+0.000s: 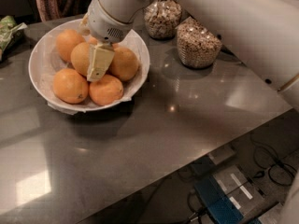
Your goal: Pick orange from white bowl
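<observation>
The white bowl (41,62) with a crinkled paper liner stands at the table's back left and holds several oranges. My gripper (99,66) is down in the middle of the bowl. Its pale tip lies between a paler yellow-orange orange (80,57) on its left and another orange (124,63) on its right. Two more oranges (70,85) (106,90) lie at the bowl's front and one (67,42) at the back. A further orange is mostly hidden under my wrist.
Two glass jars of nuts (197,43) (162,17) stand right of the bowl at the back. A green packet (8,29) lies at the far left edge. The table's front edge runs diagonally, with cables and blue boxes (224,195) on the floor below.
</observation>
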`<act>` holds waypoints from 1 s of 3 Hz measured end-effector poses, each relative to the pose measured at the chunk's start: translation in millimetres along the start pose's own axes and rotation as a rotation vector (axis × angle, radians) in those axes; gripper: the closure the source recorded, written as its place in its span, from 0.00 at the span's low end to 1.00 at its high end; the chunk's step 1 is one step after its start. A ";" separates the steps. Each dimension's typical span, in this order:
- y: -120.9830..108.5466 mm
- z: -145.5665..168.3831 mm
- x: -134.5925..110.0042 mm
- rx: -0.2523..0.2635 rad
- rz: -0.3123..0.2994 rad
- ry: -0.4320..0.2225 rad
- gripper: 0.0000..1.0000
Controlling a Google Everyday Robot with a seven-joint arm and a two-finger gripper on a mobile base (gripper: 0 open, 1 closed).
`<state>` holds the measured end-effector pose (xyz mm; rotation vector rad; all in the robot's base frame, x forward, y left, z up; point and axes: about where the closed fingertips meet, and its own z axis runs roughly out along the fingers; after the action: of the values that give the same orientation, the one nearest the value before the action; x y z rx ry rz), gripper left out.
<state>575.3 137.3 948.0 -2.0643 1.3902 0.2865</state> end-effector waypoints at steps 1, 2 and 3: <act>5.3 17.7 -6.0 -0.045 -0.006 -0.026 0.19; 8.6 28.1 -6.8 -0.071 -0.001 -0.036 0.20; 8.6 28.0 -6.8 -0.071 -0.001 -0.036 0.20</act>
<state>569.2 157.2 926.4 -2.1063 1.3752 0.3758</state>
